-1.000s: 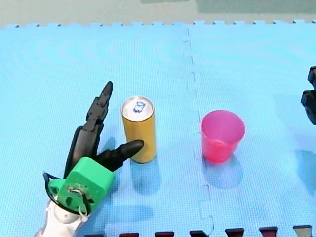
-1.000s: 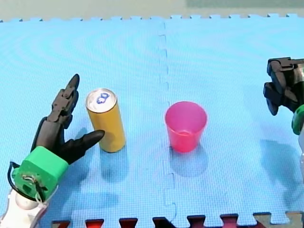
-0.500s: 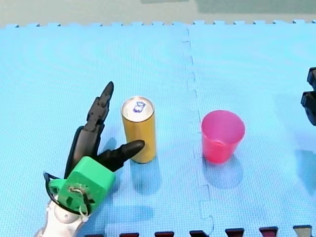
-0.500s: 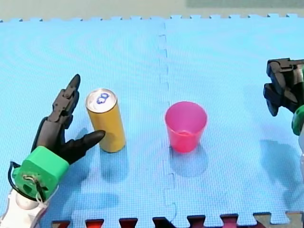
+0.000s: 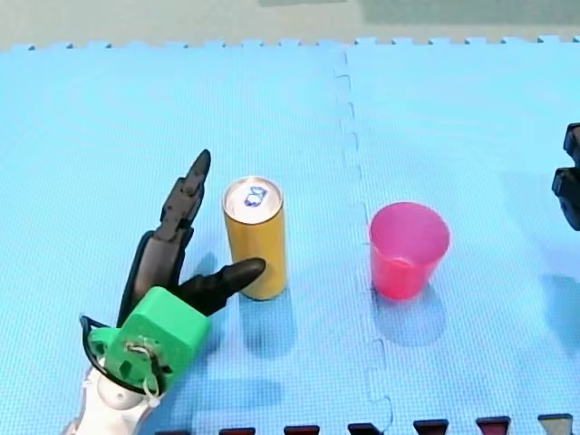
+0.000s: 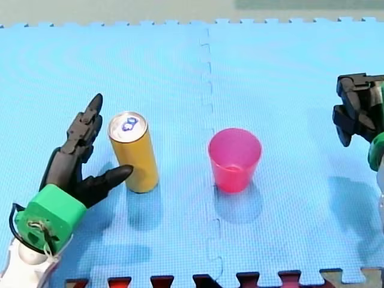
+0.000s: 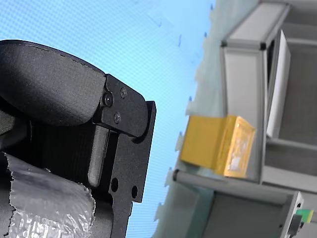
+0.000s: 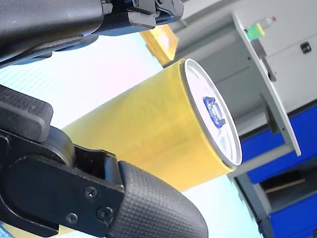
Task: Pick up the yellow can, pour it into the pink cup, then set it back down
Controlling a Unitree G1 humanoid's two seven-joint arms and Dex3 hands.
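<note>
The yellow can [image 5: 255, 237] stands upright on the blue foam mat, left of centre, its silver top showing. My left hand [image 5: 216, 222] sits just left of it, open: the long fingers [image 5: 181, 204] run along the can's left side with a small gap, and the thumb tip [image 5: 243, 269] reaches the can's lower front. In the second wrist view the can [image 8: 163, 129] lies close between that hand's black fingers [image 8: 148, 208]. The pink cup [image 5: 408, 249] stands upright to the can's right. My right hand [image 6: 355, 113] hangs at the far right edge, curled and holding nothing.
A mat seam [image 5: 358, 181] runs front to back between can and cup. The mat's toothed front edge [image 6: 240, 279] lies close below. In the first wrist view a yellow box [image 7: 218, 146] and a grey metal frame [image 7: 247, 74] stand beyond the mat.
</note>
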